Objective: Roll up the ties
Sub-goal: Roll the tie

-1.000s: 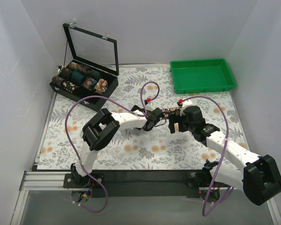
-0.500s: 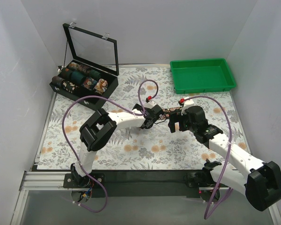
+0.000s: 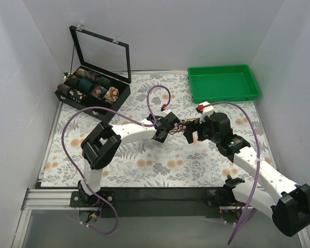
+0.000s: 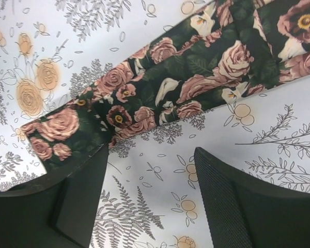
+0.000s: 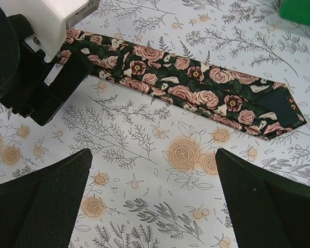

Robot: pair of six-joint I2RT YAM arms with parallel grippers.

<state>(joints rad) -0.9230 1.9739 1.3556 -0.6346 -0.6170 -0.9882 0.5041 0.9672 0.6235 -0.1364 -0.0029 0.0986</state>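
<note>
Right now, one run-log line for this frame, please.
stage: tie flat, unrolled | left pincer: open, beside tie | right pincer: open, empty, near tie | box: holds rolled ties

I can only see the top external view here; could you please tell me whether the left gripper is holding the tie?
Observer: No. The left wrist view shows the left gripper open; the dark, rose-printed fabric necktie lies flat beyond its fingers, not between them.
Operator: Has rolling begun at the far end?
Observer: No. The right wrist view shows the pointed end flat and unrolled, with a plain dark patch at its tip.
Operator: And the right gripper?
Observer: The right gripper is wide open and empty, short of that end.
</note>
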